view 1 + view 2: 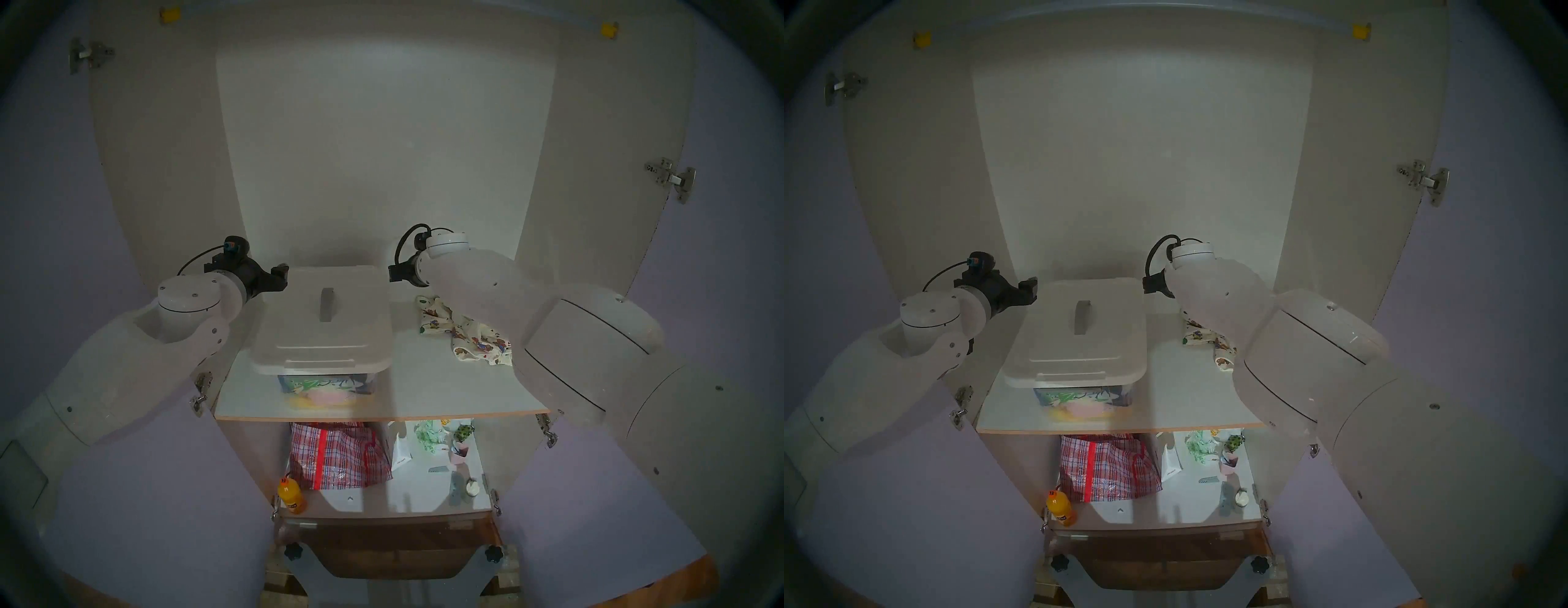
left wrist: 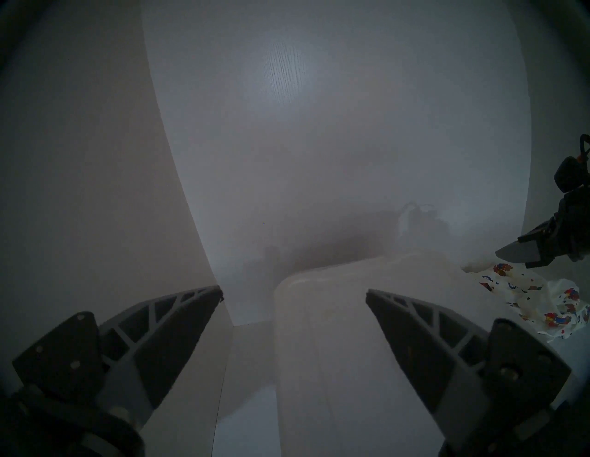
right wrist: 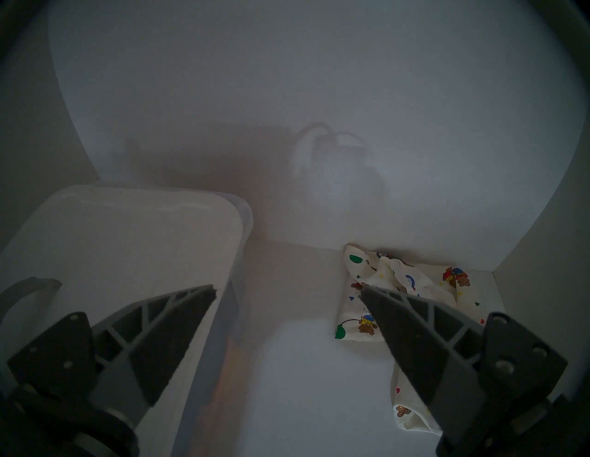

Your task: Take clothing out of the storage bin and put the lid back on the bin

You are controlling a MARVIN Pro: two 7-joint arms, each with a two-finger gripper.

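On upper shelf point(image 1: 445, 382) | lid point(image 1: 324, 316) covers bin point(image 1: 326, 388) — clothing point(image 1: 471, 335) beside | both pincers — left point(image 2: 293, 295), right point(image 3: 289, 292) — apart, empty

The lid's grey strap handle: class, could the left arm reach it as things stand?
Probably yes. The left gripper is open and empty beside the lid, and nothing lies on or above the handle.
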